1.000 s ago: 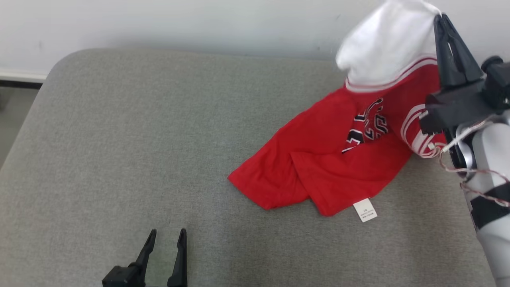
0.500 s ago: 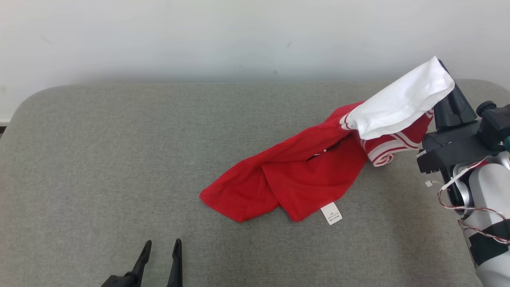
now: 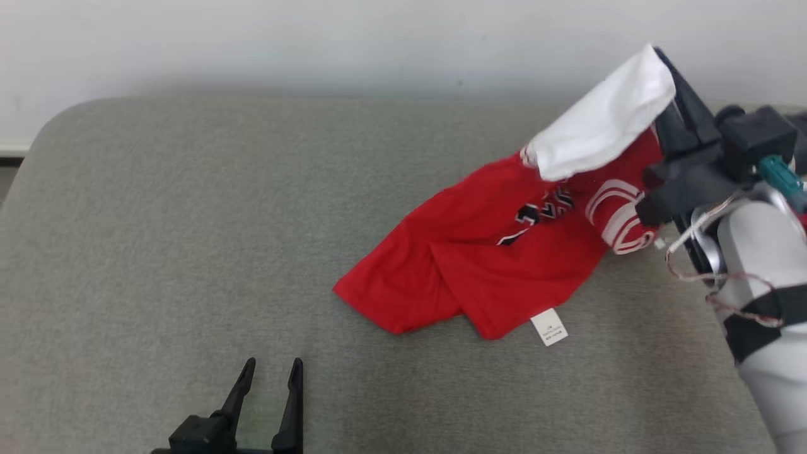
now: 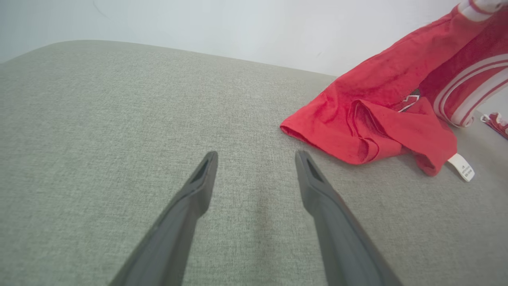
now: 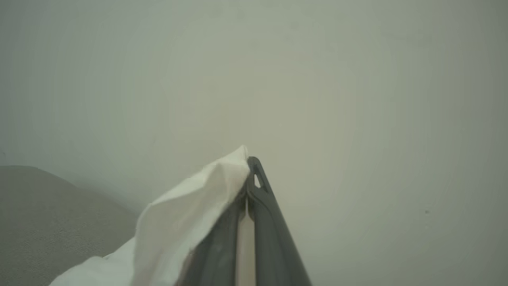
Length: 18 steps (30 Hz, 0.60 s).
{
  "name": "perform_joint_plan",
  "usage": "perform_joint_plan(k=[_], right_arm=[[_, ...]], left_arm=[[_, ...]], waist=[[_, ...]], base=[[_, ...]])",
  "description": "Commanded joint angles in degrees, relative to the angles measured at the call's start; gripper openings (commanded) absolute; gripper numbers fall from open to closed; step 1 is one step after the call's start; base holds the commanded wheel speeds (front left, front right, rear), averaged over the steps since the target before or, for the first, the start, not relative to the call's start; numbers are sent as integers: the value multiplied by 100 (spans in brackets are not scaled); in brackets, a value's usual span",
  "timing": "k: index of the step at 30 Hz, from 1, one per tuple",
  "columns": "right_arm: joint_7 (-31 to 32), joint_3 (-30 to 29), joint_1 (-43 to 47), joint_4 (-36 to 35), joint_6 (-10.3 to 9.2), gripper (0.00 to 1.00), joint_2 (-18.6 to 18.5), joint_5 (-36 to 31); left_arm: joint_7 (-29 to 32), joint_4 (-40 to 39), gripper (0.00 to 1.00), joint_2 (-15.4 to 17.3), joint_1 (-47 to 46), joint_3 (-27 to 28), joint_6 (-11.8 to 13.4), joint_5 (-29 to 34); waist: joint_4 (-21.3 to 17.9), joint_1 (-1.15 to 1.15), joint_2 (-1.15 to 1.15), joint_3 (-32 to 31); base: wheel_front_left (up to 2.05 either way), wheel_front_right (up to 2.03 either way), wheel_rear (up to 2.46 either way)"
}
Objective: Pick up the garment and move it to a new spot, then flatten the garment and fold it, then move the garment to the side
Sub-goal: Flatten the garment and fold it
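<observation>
My right gripper (image 3: 661, 55) is clamped on the white end of the garment (image 3: 504, 258), held up at far right. The garment's long axis slants down and left toward me. Its red hem lies on the grey cushion (image 3: 157, 221). My left gripper (image 3: 272, 372) is spread wide and empty, well apart.

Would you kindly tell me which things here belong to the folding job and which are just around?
In the job: red and white garment; right gripper, shut on its white end.
Just around: left gripper, open; grey padded surface; wall.
</observation>
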Motion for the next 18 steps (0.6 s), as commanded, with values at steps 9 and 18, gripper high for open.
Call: perform_joint_plan(k=[9, 18], right_arm=[[150, 329, -1508, 1098, -17, 0, -242, -482], [455, -80, -2265, 2322, -17, 99, -275, -1178]], left_arm=[[-17, -112, 100, -5, -388, -393, 84, -270], [-17, -185, 100, -8, -462, -686, 182, -431]], waist=[[1006, 0, -1, 790], [1640, 0, -1, 1135]], base=[[0, 0, 0], [0, 0, 0]])
